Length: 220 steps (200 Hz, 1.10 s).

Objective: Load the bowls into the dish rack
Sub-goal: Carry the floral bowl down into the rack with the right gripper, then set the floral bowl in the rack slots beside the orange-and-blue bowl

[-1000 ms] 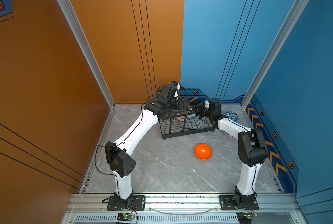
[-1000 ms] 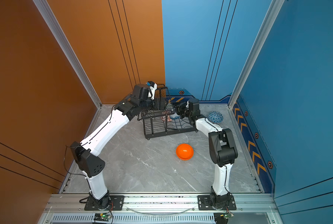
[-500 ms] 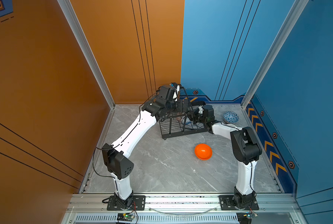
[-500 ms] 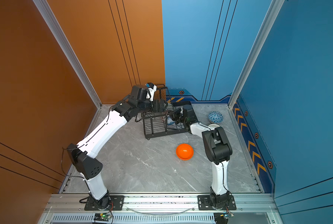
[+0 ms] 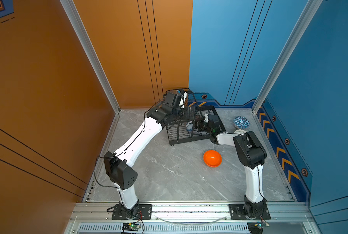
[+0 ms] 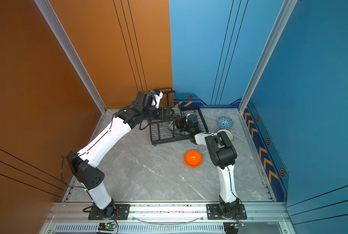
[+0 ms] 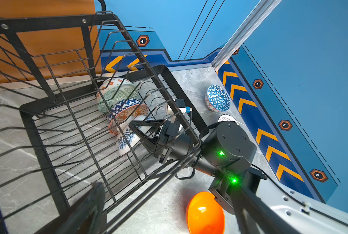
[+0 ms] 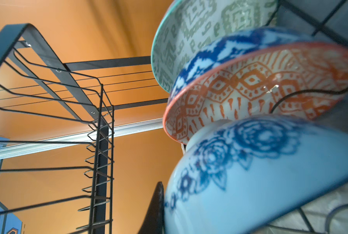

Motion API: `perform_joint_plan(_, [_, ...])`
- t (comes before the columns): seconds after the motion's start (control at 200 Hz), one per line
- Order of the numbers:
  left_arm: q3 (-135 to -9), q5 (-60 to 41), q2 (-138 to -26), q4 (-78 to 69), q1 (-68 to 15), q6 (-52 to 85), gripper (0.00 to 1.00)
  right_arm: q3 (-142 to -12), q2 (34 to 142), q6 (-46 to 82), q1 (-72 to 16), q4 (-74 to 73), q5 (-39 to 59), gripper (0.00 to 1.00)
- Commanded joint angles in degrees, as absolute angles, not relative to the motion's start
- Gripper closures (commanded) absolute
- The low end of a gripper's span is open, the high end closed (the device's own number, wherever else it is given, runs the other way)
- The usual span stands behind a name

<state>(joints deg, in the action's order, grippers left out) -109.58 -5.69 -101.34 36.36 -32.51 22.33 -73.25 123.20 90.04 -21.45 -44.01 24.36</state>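
Reaching in from the right, the right gripper (image 7: pixel 134 128), clenched on the rim of the blue-white floral bowl (image 7: pixel 126 142), stands it on edge in the dish rack (image 7: pixel 175 89) on the near side of the orange-white diamond bowl (image 7: pixel 128 113), while the left gripper (image 6: pixel 168 113) hangs released above.

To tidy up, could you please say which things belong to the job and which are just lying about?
Job: dish rack; green-patterned bowl, orange-diamond bowl, floral bowl inside; plain orange bowl, triangle bowl, lattice bowl outside.
Lying about: nothing visible.

plain orange bowl (image 5: pixel 212 158); blue-white floral bowl (image 7: pixel 126 141); black rack (image 7: pixel 179 91).
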Motion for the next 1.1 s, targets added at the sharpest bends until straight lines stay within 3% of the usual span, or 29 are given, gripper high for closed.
perform_joint_plan(0.0, [-108.82,-6.94,-99.10,37.18,-31.88,21.75,0.02,-72.42,123.40,90.25,-22.07,-49.22,22.73,1.00])
perform_joint_plan(0.601, [-107.75,-6.07,-98.66,37.17,-32.05,22.46,0.02,-69.64,120.34,92.82,-21.91,-38.69,21.62,1.00])
perform_joint_plan(1.096, [-107.58,-5.76,-98.44,37.18,-32.34,22.41,0.02,-70.74,120.32,97.12,-21.71,-35.09,20.21,0.88])
